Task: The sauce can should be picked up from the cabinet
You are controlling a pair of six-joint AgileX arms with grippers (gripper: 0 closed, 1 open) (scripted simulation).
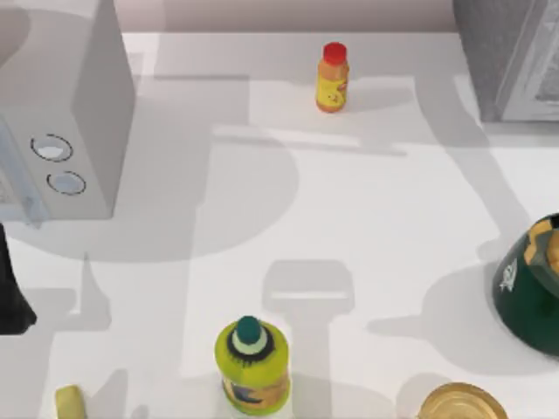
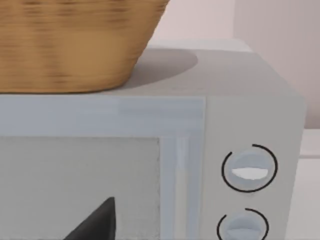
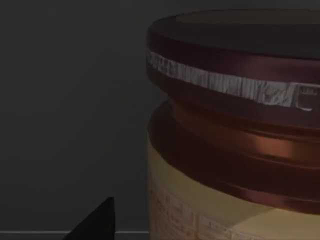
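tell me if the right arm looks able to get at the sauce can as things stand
Probably yes. In the right wrist view the sauce can stands very close, against a dark wall, with nothing between it and the camera. Whether the tool is open around it can't be told.

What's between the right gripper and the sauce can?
Nothing visible. The right wrist view looks straight at the sauce can, very close, with bare dark space beside it. One dark fingertip shows beside the can.
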